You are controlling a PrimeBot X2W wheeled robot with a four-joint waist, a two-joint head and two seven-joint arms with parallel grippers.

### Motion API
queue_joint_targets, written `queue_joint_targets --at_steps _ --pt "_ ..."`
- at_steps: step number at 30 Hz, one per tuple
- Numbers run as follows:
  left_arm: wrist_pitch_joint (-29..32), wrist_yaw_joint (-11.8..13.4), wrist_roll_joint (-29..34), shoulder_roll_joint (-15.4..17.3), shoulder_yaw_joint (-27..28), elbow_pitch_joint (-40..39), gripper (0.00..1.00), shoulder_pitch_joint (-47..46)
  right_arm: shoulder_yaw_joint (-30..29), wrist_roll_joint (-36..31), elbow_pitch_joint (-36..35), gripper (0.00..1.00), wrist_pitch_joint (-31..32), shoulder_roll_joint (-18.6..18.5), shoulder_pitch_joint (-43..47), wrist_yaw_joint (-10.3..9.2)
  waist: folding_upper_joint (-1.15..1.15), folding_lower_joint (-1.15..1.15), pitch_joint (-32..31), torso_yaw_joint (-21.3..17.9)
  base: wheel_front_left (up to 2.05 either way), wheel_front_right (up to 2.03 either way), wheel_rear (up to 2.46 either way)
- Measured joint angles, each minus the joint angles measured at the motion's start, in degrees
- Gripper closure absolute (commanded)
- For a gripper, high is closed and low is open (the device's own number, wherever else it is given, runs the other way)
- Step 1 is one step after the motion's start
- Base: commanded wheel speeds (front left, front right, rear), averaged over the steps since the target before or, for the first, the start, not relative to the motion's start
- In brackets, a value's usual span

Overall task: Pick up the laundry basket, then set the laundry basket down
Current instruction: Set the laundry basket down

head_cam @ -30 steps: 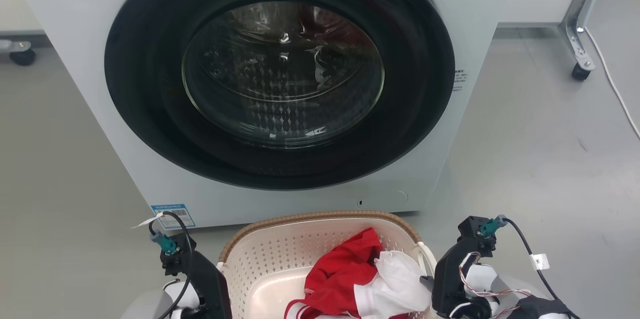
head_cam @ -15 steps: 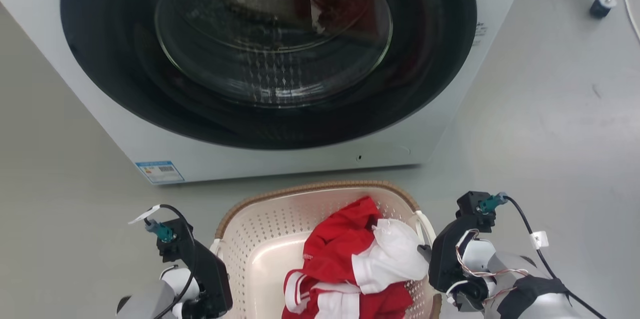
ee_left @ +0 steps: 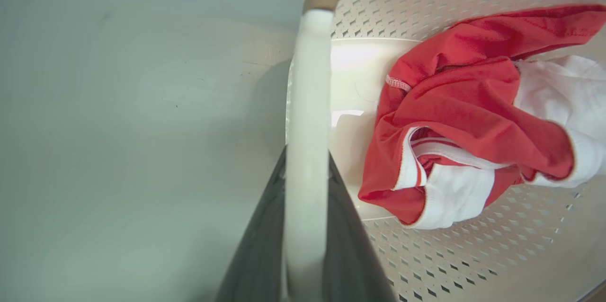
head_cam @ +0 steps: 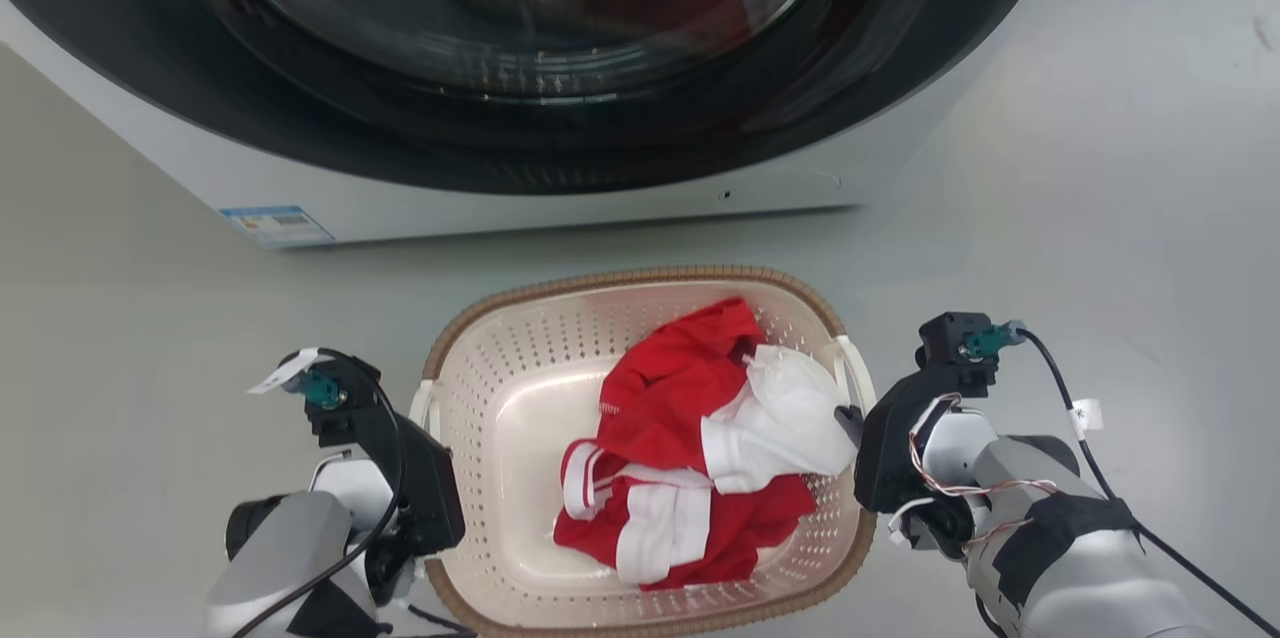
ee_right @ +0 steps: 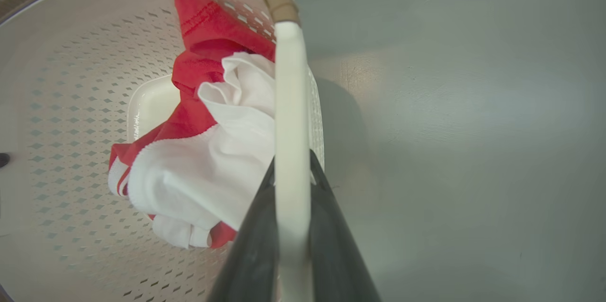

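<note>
The laundry basket (head_cam: 500,368), cream-white and perforated with a brown woven rim, sits low over the grey floor in front of the washer. I cannot tell whether it touches the floor. Red and white clothes (head_cam: 700,448) lie inside it. My left gripper (head_cam: 425,493) is at the basket's left side, and in the left wrist view it (ee_left: 307,164) is shut on the white loop handle (ee_left: 307,79). On the opposite side my right gripper (head_cam: 870,458) holds the other handle; the right wrist view shows it (ee_right: 292,164) shut on that white loop (ee_right: 289,79).
The white washer (head_cam: 600,208) stands close behind the basket, its dark round door (head_cam: 520,18) shut. A blue label (head_cam: 275,223) is stuck at its lower left corner. Grey floor (head_cam: 1100,168) spreads to both sides of the basket.
The whole head view has shifted: the camera now looks further down, so the washer has slid up and more of the basket shows. Both grippers stay on the handles.
</note>
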Motion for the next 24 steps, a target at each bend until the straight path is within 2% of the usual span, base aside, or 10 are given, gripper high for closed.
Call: queue_joint_targets --at_steps 24 --pt "-11.78 1.30 2.24 -0.48 -0.26 -0.16 1.00 -5.37 1.64 -3.28 0.77 1.00 -8.17 -0.26 -5.64 -0.25 0.00 -0.01 16.24 1.20 0.00 0.00 0.00"
